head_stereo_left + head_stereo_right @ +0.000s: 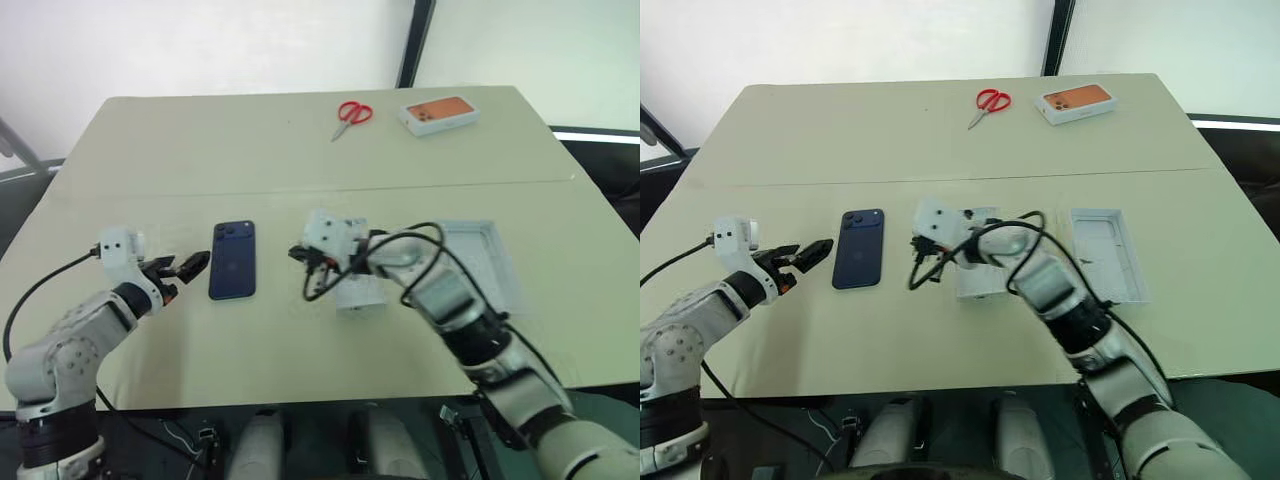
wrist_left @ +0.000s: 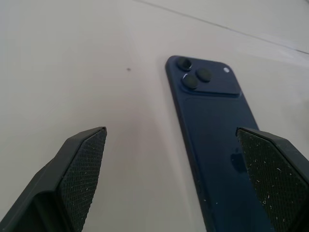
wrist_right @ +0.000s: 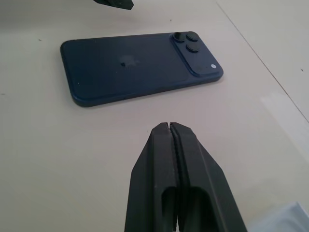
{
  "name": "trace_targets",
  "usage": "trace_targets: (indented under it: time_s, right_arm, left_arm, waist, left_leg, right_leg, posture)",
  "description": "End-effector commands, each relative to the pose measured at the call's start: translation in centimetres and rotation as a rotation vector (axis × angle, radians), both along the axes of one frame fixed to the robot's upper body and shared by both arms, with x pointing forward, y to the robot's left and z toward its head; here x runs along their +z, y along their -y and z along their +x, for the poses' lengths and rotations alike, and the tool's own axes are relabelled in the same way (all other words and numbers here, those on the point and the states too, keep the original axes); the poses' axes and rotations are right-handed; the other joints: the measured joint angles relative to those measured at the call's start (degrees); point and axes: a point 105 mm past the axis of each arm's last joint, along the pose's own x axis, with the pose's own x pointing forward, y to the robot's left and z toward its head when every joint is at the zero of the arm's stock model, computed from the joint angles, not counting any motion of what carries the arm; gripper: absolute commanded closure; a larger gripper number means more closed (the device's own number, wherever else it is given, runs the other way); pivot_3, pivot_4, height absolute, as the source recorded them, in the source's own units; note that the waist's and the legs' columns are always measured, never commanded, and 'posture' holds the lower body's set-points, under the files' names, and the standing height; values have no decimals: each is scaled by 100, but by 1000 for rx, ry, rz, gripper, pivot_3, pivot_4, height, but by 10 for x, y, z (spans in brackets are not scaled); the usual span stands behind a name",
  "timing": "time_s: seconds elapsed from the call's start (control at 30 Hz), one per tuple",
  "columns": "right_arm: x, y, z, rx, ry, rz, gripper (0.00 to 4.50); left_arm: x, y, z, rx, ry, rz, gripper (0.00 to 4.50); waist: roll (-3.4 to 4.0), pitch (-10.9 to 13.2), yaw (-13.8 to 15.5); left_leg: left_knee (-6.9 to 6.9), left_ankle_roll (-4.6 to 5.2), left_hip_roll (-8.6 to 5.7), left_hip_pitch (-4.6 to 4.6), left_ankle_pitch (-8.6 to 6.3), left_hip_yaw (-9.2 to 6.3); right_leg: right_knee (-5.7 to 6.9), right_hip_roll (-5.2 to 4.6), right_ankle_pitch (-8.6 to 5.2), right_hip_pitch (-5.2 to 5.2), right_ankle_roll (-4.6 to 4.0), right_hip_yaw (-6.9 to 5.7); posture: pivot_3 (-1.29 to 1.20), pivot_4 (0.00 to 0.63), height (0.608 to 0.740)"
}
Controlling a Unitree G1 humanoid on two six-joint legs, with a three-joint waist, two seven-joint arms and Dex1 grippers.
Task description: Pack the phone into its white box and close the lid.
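The dark navy phone (image 1: 232, 260) lies flat on the table, back up, its camera cluster at the far end. My left gripper (image 1: 190, 268) hovers just left of it, open, with its black fingertips (image 2: 87, 154) spread wide and nothing between them. From the right, my right gripper (image 3: 169, 126) points at the phone, shut and empty, a short way off it. A shallow white tray with a greyish floor, the white box (image 1: 478, 258), lies to the right of that arm. Another white cardboard piece (image 1: 360, 294) sits under my right wrist; I cannot tell whether it is the lid.
Red-handled scissors (image 1: 352, 113) and an orange-topped white box (image 1: 438, 114) lie at the far side of the beige table (image 1: 200, 150). A seam crosses the table behind the phone. The near table edge runs just below both arms.
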Motion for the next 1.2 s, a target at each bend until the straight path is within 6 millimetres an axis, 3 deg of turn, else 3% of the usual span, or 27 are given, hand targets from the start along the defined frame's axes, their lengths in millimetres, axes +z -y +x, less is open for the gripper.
trace_targets:
  time_s: [0.03, 0.27, 0.6, 0.73, 0.97, 1.2]
  right_arm:
    - [0, -15, 7, 8, 124, -62, 4469]
    - [-20, -42, 0, 91, 183, -138, 4469]
    - [-24, -66, -6, 154, 212, -124, 4469]
    - [-24, -68, -7, 167, 219, -118, 4469]
    - [-26, -67, -7, 168, 219, -117, 4469]
    - [-28, -63, -7, 157, 215, -117, 4469]
  left_arm:
    - [-2, -3, -1, 14, -81, -51, 0]
    - [-19, 22, -6, -118, -278, -142, 0]
    - [-19, 50, -7, -199, -300, -224, 0]
    - [-7, 61, -4, -231, -249, -307, 0]
    - [-5, 68, -2, -244, -244, -356, 0]
    - [-2, 60, 0, -212, -231, -378, 0]
  waist:
    - [-2, -1, 2]
    - [-4, -4, -14]
    - [-9, -14, 5]
    - [-10, -16, 8]
    - [-11, -16, 5]
    - [-11, -16, -4]
  left_leg:
    - [0, -3, -3, 0, 2, 0]
    - [1, -16, -10, 1, 9, 2]
    - [1, -31, -9, 4, 17, 3]
    - [1, -33, -10, 5, 17, 3]
    - [1, -34, -10, 5, 18, 3]
    - [1, -37, -10, 4, 19, 3]
  right_leg:
    - [0, -3, 0, 0, 0, 0]
    - [4, 0, 1, -3, 3, -1]
    - [4, -5, 1, 0, 3, 0]
    - [4, -5, 1, 1, 3, -1]
    - [4, -5, 2, 1, 3, 0]
    - [4, -4, 2, 0, 3, 0]
  posture:
    - [0, 150, 697]
    - [0, 150, 697]
    - [0, 150, 697]
    - [0, 150, 697]
    - [0, 150, 697]
    - [0, 150, 697]
